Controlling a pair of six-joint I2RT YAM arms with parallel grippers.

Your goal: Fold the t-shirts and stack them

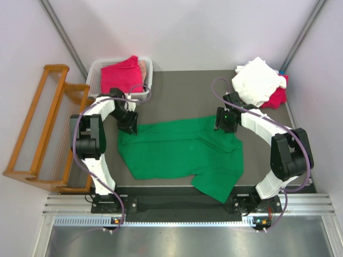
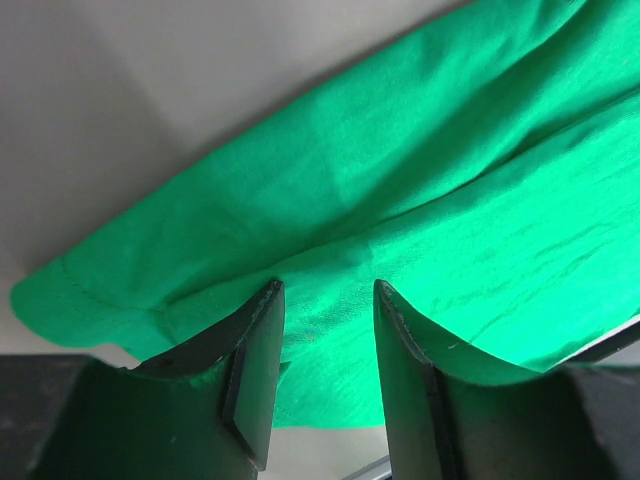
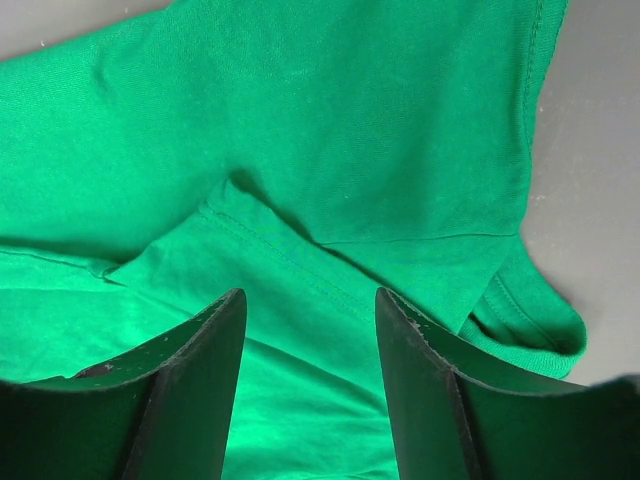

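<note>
I am watching the green t-shirt (image 1: 179, 152) lying spread but rumpled across the middle of the worktop (image 1: 182, 88). My left hand (image 2: 328, 290) is hanging over its far left corner, fingers partly open, with cloth showing below the gap and nothing pinched. My right hand (image 3: 310, 300) is hanging over the far right side by a sleeve, also partly open and gripping nothing. A white t-shirt (image 1: 257, 80) is lying on a pinkish-red t-shirt (image 1: 278, 97) at the far right corner, and a crimson t-shirt (image 1: 120, 75) is sitting in the basket (image 1: 95, 72).
</note>
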